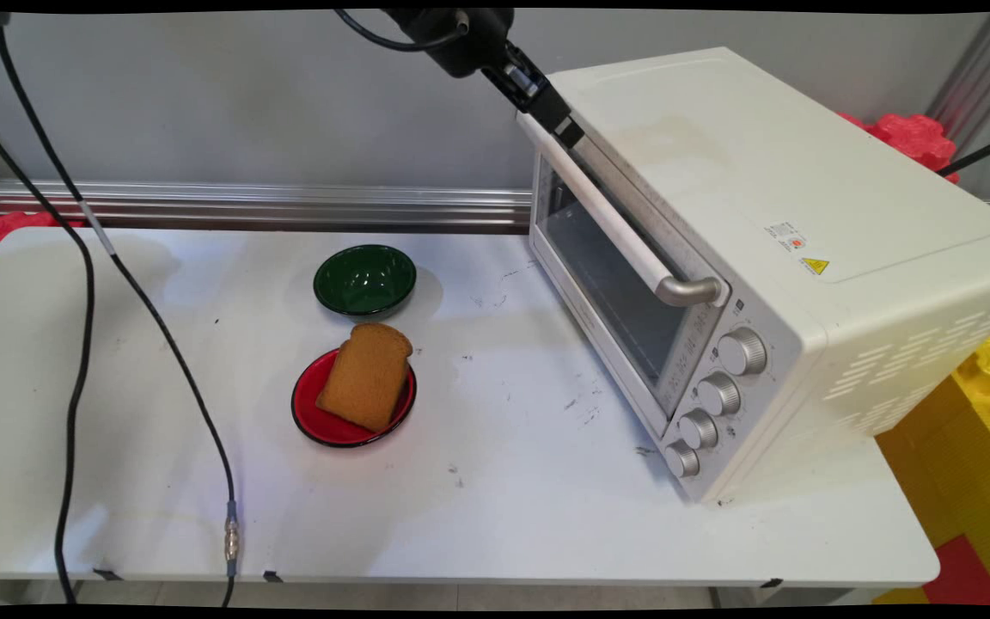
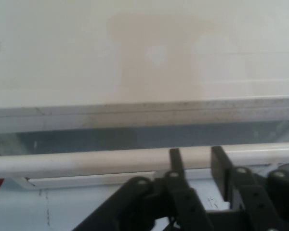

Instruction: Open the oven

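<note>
Reaching down from the top centre of the frame, the black two-finger hand (image 1: pixel 565 129) met the far end of the cream toaster oven's (image 1: pixel 804 223) long white handle bar (image 1: pixel 615 223), fingers (image 2: pixel 220 166) parted, clasping nothing, the bar running diagonally toward lower right.

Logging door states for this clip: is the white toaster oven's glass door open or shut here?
Shut. The white toaster oven's glass door lies flush with its front, no gap at the top edge; the black gripper sits at the white bar handle.
</note>
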You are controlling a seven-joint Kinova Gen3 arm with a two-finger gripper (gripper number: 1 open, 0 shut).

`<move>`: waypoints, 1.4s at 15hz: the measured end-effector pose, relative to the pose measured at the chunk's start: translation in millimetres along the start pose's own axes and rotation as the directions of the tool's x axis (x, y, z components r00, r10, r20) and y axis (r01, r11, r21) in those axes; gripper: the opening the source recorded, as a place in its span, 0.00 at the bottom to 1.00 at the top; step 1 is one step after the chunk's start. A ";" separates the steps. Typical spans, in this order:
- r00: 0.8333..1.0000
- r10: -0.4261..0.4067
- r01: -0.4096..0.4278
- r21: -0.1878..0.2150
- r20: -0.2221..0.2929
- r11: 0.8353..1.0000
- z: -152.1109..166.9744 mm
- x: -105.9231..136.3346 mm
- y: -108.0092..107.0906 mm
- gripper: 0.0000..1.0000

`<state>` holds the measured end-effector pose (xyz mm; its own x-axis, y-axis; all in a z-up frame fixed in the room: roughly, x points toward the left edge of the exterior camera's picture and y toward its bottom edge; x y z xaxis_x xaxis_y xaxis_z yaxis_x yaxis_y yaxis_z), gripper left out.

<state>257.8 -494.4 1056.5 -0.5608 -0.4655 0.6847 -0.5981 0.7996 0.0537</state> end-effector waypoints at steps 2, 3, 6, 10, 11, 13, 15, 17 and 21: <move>1.000 0.000 0.000 0.001 0.000 1.000 2.0 -0.7 -1.1 0.00; 1.000 -0.001 0.001 0.000 0.000 1.000 3.6 -1.1 -1.8 0.00; 1.000 -0.004 0.004 -0.001 0.000 1.000 8.5 -2.0 -3.6 0.00; 1.000 -0.010 0.010 -0.001 0.000 1.000 15.8 -3.9 -5.7 0.00; 1.000 -0.013 0.013 -0.003 0.000 1.000 18.1 -4.6 -5.8 0.00; 1.000 -0.019 0.019 -0.006 -0.002 1.000 22.7 -5.6 -5.6 0.00; 1.000 -0.027 0.027 -0.012 -0.007 1.000 27.8 -6.0 -4.3 0.00; 0.999 -0.033 0.033 -0.016 -0.013 0.999 31.9 -6.3 -3.1 0.00; 0.999 -0.041 0.040 -0.028 -0.026 0.999 39.2 -6.7 0.3 0.00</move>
<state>239.0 -506.0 1023.5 -0.5210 -0.4875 0.7006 -0.6038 0.7907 0.1011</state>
